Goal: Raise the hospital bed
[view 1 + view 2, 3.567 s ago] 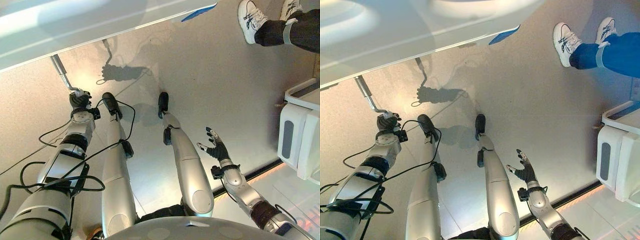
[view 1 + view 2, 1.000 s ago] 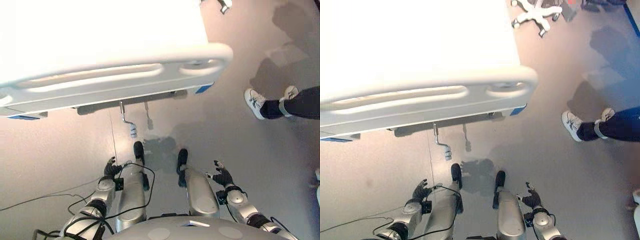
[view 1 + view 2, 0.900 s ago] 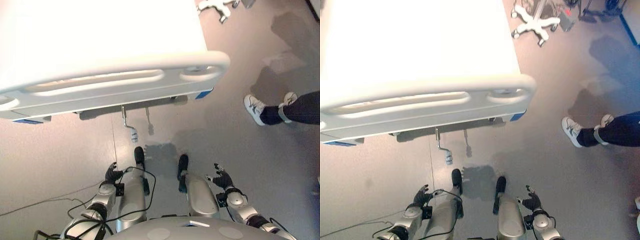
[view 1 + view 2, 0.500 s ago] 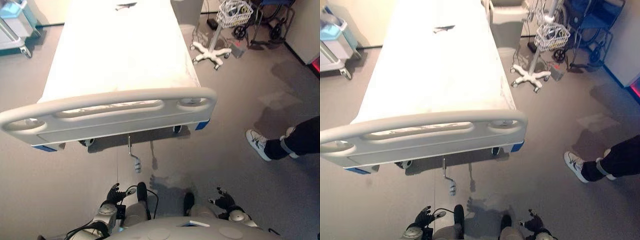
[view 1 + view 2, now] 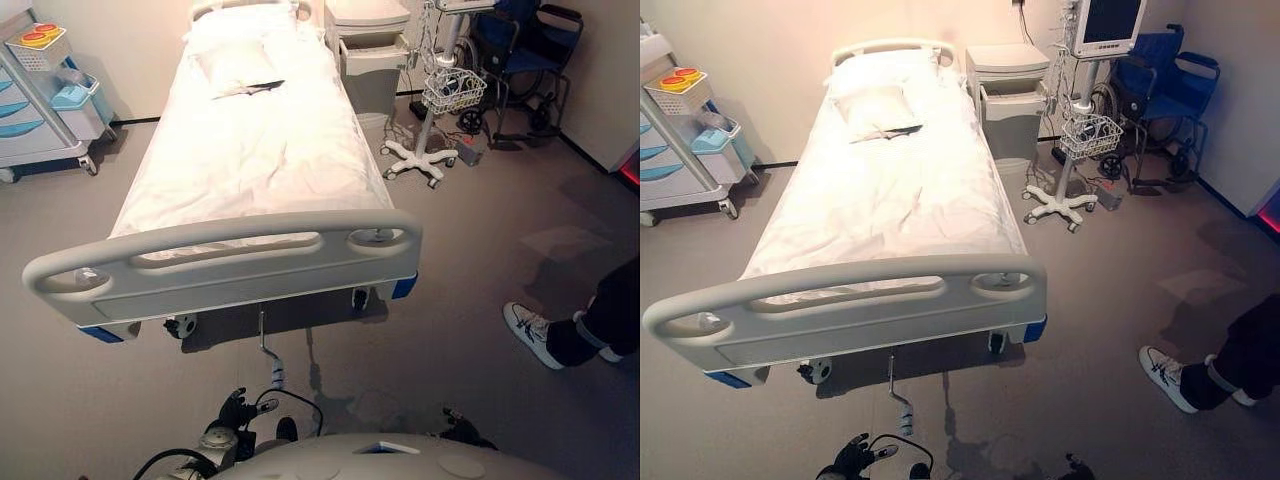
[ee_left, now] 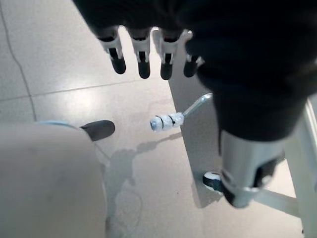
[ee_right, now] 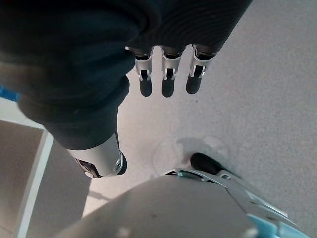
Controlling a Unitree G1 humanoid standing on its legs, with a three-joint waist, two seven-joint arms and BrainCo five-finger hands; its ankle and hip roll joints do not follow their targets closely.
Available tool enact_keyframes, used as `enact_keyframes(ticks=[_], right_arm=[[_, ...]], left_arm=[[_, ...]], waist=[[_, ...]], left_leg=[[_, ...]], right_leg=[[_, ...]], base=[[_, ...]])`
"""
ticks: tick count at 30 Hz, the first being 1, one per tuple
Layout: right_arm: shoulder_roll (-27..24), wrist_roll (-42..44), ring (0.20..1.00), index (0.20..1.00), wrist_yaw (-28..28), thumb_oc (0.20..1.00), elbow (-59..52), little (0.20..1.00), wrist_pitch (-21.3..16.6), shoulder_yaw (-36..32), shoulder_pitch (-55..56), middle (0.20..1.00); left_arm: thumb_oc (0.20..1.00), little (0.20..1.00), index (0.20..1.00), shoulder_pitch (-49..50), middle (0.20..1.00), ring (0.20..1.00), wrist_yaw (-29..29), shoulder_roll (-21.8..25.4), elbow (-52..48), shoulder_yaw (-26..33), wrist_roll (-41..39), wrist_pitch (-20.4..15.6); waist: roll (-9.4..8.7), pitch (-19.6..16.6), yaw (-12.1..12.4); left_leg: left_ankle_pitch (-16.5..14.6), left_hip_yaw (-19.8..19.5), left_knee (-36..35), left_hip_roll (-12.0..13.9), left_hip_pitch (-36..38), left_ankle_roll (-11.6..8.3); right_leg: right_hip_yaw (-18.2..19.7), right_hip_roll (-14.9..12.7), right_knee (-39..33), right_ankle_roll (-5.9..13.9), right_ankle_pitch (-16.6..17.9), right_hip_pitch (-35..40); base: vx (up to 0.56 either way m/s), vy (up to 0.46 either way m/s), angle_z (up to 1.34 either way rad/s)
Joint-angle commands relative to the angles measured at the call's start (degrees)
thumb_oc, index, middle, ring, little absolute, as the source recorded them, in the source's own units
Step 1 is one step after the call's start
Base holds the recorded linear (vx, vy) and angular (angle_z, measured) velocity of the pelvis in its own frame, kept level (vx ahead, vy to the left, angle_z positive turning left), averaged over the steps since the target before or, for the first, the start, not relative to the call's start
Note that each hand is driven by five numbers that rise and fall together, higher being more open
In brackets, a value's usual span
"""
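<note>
The hospital bed [image 5: 250,150] stands lengthwise before me with white sheets and a pillow [image 5: 875,108]. Its grey footboard [image 5: 230,262] is the nearest part. A metal crank [image 5: 276,375] hangs out from under the footboard, its ribbed grip [image 6: 167,120] near the floor. My left hand [image 5: 236,409] is low, just short of the crank and apart from it. Its fingers [image 6: 143,58] are straight and hold nothing. My right hand [image 5: 461,429] hangs at the lower right, and its fingers [image 7: 167,75] are straight over bare floor.
A blue-and-white trolley [image 5: 50,100] stands left of the bed. A bedside cabinet [image 5: 372,45], a wheeled pole with a wire basket [image 5: 440,95] and a blue wheelchair [image 5: 1165,85] are at the far right. A person's leg and white shoe [image 5: 535,335] stand right.
The camera has swung up, so the whole bed has come into view. 3.6 s ago my left hand was at the crank's grip; it now hangs apart from it.
</note>
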Motion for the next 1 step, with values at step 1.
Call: enact_keyframes(ticks=[1], right_arm=[[4.1,-1.5,1.0,1.0,0.5,1.0,1.7,1.0,0.5,0.2,-2.4,1.0]], left_arm=[[1.0,1.0,1.0,-0.7,1.0,1.0,-0.6,-1.7,5.2,0.3,4.6,0.5]], waist=[[-3.2,1.5,1.8]], left_leg=[[-4.5,0.9,0.0,-4.4,5.2,2.2]], right_leg=[[0.7,-2.6,1.2,3.94,8.6,-4.7]], base=[[0.0,0.0,0.0]])
